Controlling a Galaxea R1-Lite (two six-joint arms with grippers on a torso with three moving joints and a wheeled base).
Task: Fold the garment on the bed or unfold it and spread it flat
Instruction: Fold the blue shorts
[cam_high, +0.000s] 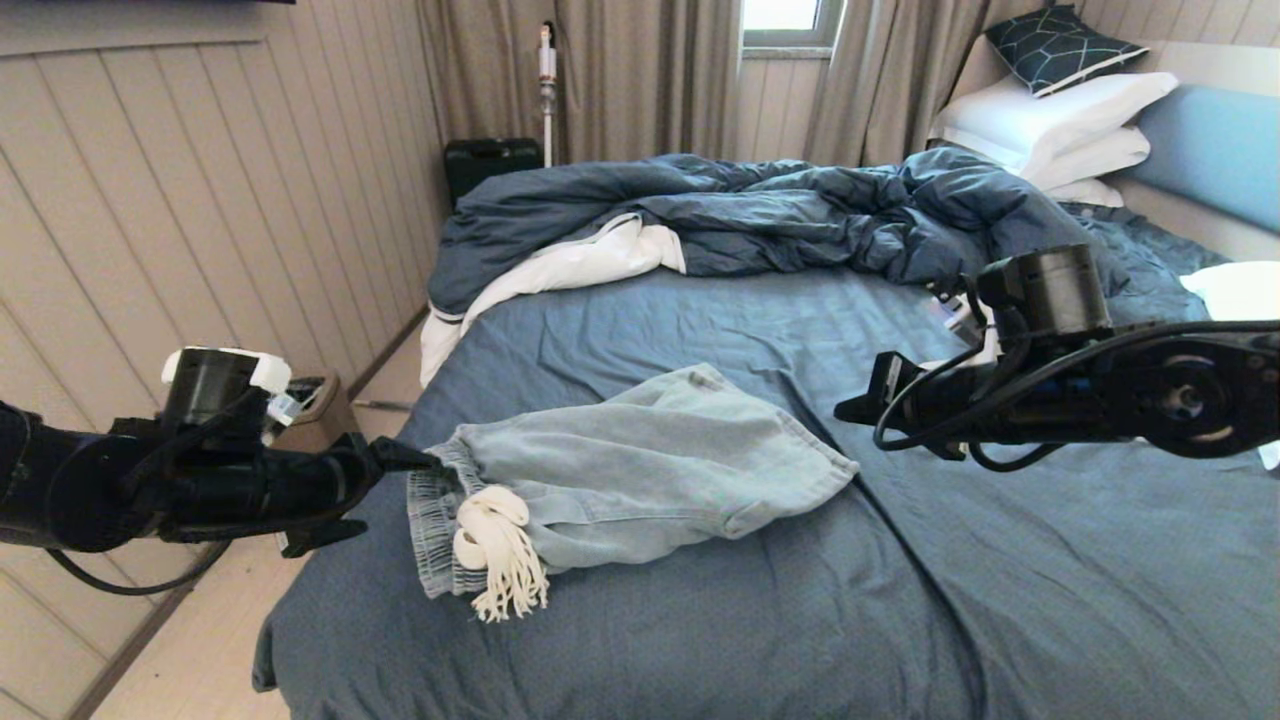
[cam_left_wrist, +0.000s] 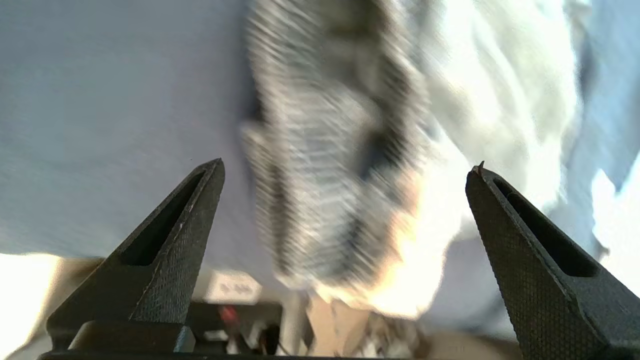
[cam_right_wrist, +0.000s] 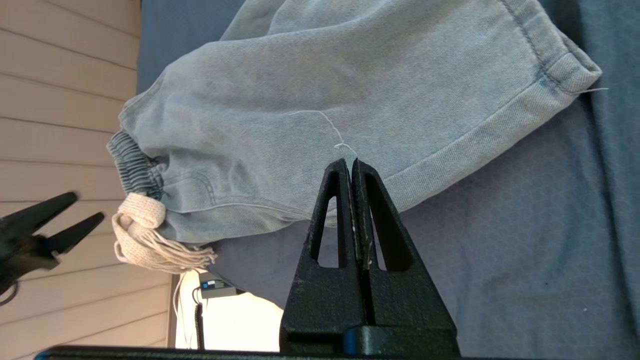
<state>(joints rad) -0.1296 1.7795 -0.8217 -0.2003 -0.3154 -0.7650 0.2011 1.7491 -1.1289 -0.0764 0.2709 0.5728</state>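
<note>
Shorts lay folded on the bed; we judged the left gripper, released, must next clench the waistband; right gripper clenched empty.

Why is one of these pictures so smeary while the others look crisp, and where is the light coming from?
Left wrist view: the shorts' waistband is streaked with motion blur and the pale cloth beside it is blown out white, though the left gripper itself stays sharp. Right wrist view: crisp, denim weave and a loose thread readable. Head view: daylight enters by the window beyond the bed; no harsh shadows.
</note>
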